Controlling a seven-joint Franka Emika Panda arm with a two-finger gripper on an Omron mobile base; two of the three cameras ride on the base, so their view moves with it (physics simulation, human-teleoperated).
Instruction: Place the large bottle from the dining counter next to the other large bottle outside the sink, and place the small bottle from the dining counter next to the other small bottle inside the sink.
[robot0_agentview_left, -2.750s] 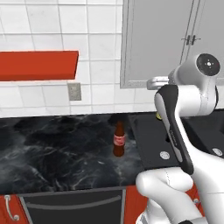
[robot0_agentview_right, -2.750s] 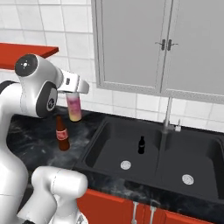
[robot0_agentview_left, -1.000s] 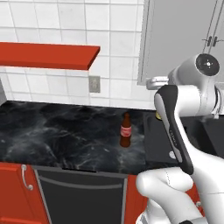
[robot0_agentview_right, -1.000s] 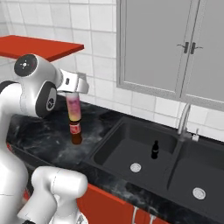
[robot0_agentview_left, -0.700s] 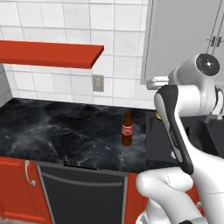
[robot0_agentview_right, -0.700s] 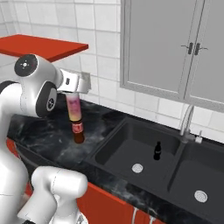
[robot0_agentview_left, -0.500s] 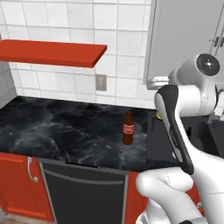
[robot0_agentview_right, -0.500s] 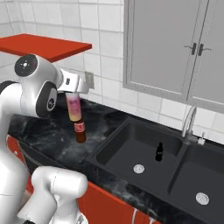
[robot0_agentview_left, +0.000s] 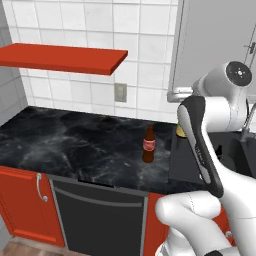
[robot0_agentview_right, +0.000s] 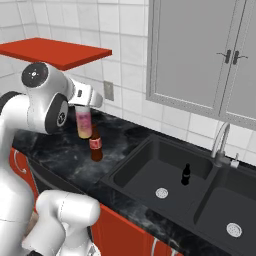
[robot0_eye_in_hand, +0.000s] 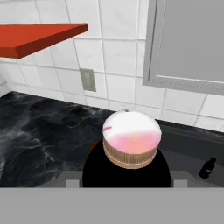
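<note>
The fingers (robot0_agentview_right: 84, 117) are set wide and closed on a large bottle (robot0_agentview_right: 84, 123), carried upright in the air above the desk (robot0_agentview_left: 75, 145). This bottle is pale and see-through, pink at the top fading to yellow at the bottom; in the hand view its top (robot0_eye_in_hand: 131, 138) shows as a white and pink dome with a tan ribbed band. Just below and beside it, a brown bottle (robot0_agentview_left: 148, 144) with a red label stands on the black marble desk near the left rim of the sink (robot0_agentview_right: 150, 145). A small dark bottle (robot0_agentview_right: 186, 174) stands upright inside the left basin, near the divider, beside the drain (robot0_agentview_right: 161, 192). A red shelf (robot0_agentview_left: 60, 56) hangs on the tiled wall above the desk.
</note>
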